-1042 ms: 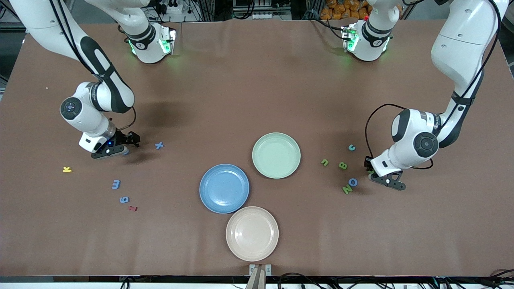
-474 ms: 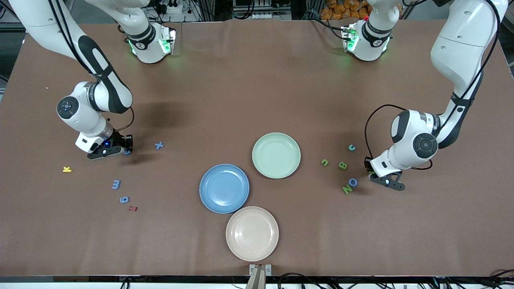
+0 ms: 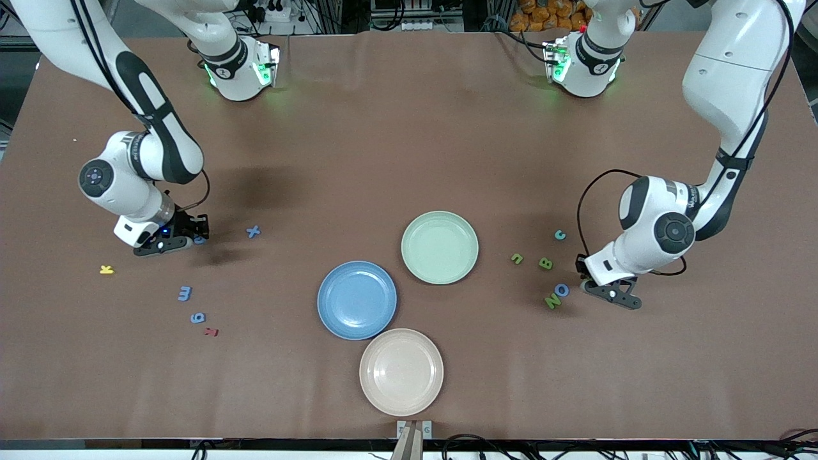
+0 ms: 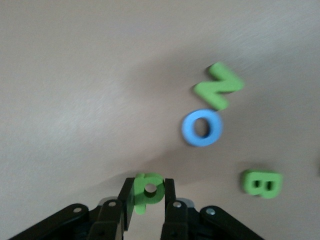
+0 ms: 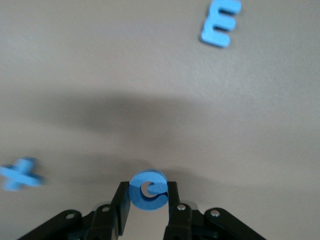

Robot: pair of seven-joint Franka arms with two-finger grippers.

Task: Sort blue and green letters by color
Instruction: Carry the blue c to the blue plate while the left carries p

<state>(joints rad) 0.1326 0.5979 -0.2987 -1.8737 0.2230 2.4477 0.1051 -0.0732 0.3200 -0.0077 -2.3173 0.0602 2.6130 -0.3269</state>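
My right gripper (image 3: 199,231) is shut on a round blue letter (image 5: 148,192) low over the table, beside a blue X (image 3: 254,231). The blue X (image 5: 20,174) and a blue E (image 5: 220,22) show in the right wrist view. My left gripper (image 3: 586,276) is shut on a green P (image 4: 148,191), low over the table beside a blue O (image 3: 562,289) and a green N (image 3: 553,300). The O (image 4: 201,128), N (image 4: 218,86) and a green B (image 4: 262,183) show in the left wrist view. Also on the table are a blue E (image 3: 185,293), a blue 6 (image 3: 198,317), a green B (image 3: 545,263), another green letter (image 3: 517,258) and a teal C (image 3: 560,235).
A pale green plate (image 3: 439,247), a blue plate (image 3: 356,299) and a beige plate (image 3: 401,372) sit mid-table, the beige one nearest the front camera. A yellow letter (image 3: 107,269) and a dark red letter (image 3: 211,331) lie toward the right arm's end.
My right gripper has closed on the round blue letter. My left gripper has edged toward the blue O and green N.
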